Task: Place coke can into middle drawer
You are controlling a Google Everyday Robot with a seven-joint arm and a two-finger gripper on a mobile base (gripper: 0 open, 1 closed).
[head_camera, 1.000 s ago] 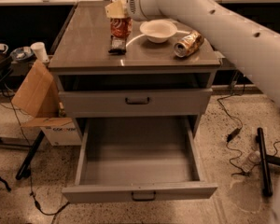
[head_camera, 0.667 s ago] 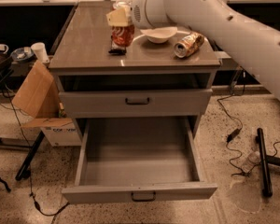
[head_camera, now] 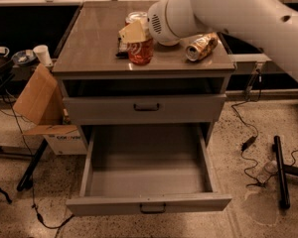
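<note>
The coke can [head_camera: 141,51], red with a silver top, is upright over the front part of the cabinet top [head_camera: 89,48]. I cannot tell whether it rests on the top or hangs just above it. My gripper [head_camera: 136,33] is shut on the can's upper half, with a tan finger pad [head_camera: 132,32] across its front. The big white arm [head_camera: 228,9] reaches in from the upper right. The middle drawer [head_camera: 148,203] is pulled wide open below, and its grey inside holds nothing. The drawer front above it [head_camera: 146,108] is shut.
A crushed gold-tan can [head_camera: 201,46] lies on its side on the cabinet top, right of the arm. A cardboard box [head_camera: 37,98] and a white cup [head_camera: 41,54] stand to the cabinet's left. Cables [head_camera: 248,143] and a black stand [head_camera: 280,170] lie on the floor at the right.
The gripper has carried the coke can from the middle of the cabinet top toward its front edge. The arm now covers the white bowl.
</note>
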